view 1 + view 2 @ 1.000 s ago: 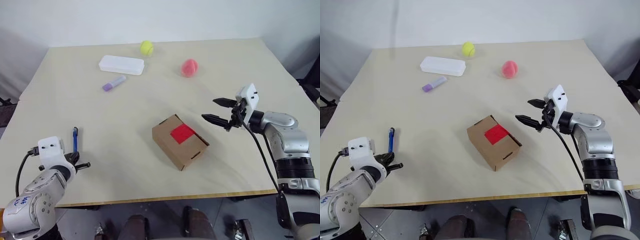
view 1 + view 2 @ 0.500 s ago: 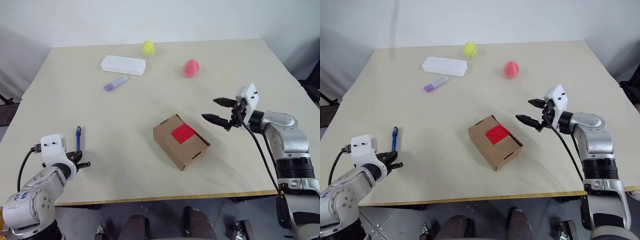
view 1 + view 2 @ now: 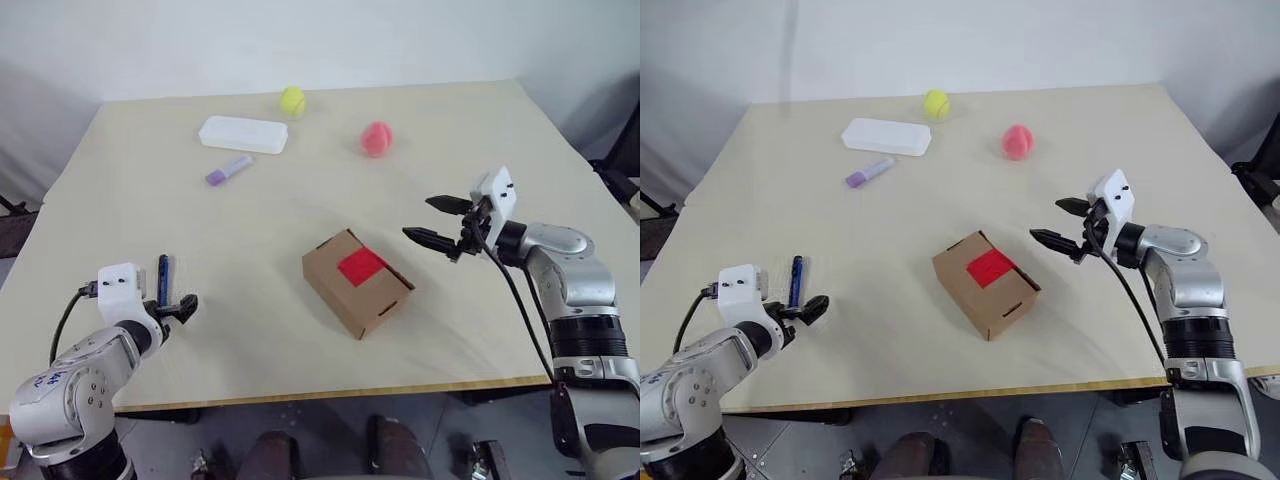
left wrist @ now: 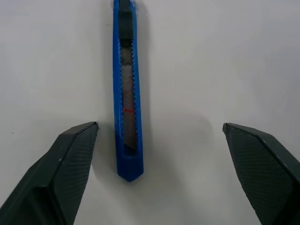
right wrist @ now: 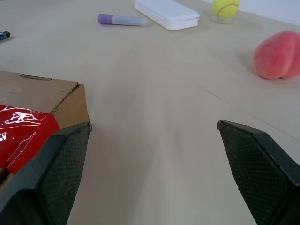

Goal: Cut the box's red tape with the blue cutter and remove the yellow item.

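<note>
Near the desk's front left edge, the left gripper (image 4: 157,173) stood wide open and empty, straddling the blue cutter (image 4: 126,93), apparently lined up to grasp it. Mid-desk sat the box (image 3: 357,283), red tape (image 3: 363,266) uncut; the right gripper (image 3: 434,222) hovered beside it, spread and empty. Far off lay a lilac marker (image 3: 229,169), white case (image 3: 243,134), tennis ball (image 3: 292,99) and pink ball (image 3: 376,138), none obstructing.

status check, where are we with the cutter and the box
Left claw open around blue cutter, not gripping. Right claw open, beside box. Red tape uncut. Nothing in the way.
</note>
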{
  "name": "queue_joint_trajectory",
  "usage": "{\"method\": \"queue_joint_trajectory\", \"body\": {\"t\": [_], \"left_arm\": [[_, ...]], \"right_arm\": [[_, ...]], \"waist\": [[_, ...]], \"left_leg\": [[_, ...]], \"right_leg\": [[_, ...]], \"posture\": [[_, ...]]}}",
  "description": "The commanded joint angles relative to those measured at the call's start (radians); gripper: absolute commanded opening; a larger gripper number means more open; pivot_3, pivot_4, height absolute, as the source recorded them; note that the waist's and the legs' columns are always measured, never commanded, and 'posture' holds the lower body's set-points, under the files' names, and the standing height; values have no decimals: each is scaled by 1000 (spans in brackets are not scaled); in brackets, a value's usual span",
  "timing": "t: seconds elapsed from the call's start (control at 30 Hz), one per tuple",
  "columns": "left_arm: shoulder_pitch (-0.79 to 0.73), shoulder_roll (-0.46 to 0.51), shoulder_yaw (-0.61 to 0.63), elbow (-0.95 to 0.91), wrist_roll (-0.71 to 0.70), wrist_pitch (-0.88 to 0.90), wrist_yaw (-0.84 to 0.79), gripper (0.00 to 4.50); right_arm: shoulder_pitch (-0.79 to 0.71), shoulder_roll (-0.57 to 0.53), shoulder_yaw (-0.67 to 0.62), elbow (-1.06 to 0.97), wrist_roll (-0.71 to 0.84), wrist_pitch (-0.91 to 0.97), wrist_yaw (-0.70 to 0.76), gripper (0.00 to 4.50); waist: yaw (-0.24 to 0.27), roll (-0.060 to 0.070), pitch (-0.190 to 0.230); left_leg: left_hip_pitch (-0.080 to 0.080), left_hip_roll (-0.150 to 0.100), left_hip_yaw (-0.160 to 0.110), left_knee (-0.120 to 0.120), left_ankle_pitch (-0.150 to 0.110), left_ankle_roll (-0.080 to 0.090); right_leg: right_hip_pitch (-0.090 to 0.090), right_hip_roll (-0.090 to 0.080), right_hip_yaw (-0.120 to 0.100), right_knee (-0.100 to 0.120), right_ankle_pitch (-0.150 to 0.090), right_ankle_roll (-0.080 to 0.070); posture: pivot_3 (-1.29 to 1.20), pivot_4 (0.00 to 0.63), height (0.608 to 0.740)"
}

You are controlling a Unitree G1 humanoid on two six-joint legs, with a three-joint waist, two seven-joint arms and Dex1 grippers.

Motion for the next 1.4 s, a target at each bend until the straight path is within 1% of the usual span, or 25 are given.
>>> {"method": "queue_joint_trajectory", "body": {"t": [0.03,0.23,0.37,0.47,0.6,0.83,0.87,1.2,1.4], "left_arm": [[0,-28,40,76,36,31,16,4486],[-2,-1,75,87,66,41,19,4486],[-1,-1,90,83,68,54,11,4486],[8,-8,97,72,72,63,9,3901],[17,-22,131,53,83,90,1,2659],[28,-10,155,44,95,97,-25,433],[28,-8,153,43,95,98,-29,375],[10,-2,128,40,105,99,-53,375],[51,72,69,14,72,52,-142,375]], "right_arm": [[-5,-1,-2,-27,1,-11,-5,4500],[-2,-5,-5,-30,1,-9,-7,4500],[0,-8,-7,-31,2,-7,-6,4500],[-3,-10,-6,-29,-1,-8,-7,4500],[-10,-12,-6,-22,-2,-9,-5,4500],[-18,-7,-4,-16,-8,-10,-2,4500],[-20,-6,-3,-14,-9,-10,-2,4500],[-21,0,-5,-18,-10,-8,-4,4500],[-20,-12,-8,-45,-1,14,4,4500]], "waist": [[-3,0,0],[-16,0,0],[-23,0,0],[-28,0,0],[-39,0,0],[-39,0,0],[-39,0,0],[-38,0,0],[-39,-1,0]], "left_leg": [[0,0,0,0,0,0],[0,0,-1,-1,1,-1],[0,1,-1,-1,1,-1],[0,1,-1,-2,1,-1],[0,1,0,-2,1,-1],[-1,1,0,-3,-1,-1],[-1,1,0,-3,-2,-1],[-1,1,0,-4,-2,-1],[-1,1,0,-4,-3,-1]], "right_leg": [[0,0,0,0,0,0],[0,0,0,0,0,0],[0,0,0,0,0,-1],[0,0,0,0,0,-1],[0,0,0,-2,0,0],[0,0,-1,-4,0,0],[0,0,-1,-4,0,0],[0,0,-1,-5,0,0],[-1,0,-1,-5,0,0]], "posture": [[0,150,740],[0,150,740],[0,150,740],[0,150,740],[0,150,740],[0,150,740],[0,150,740],[0,150,740],[0,150,740]]}}
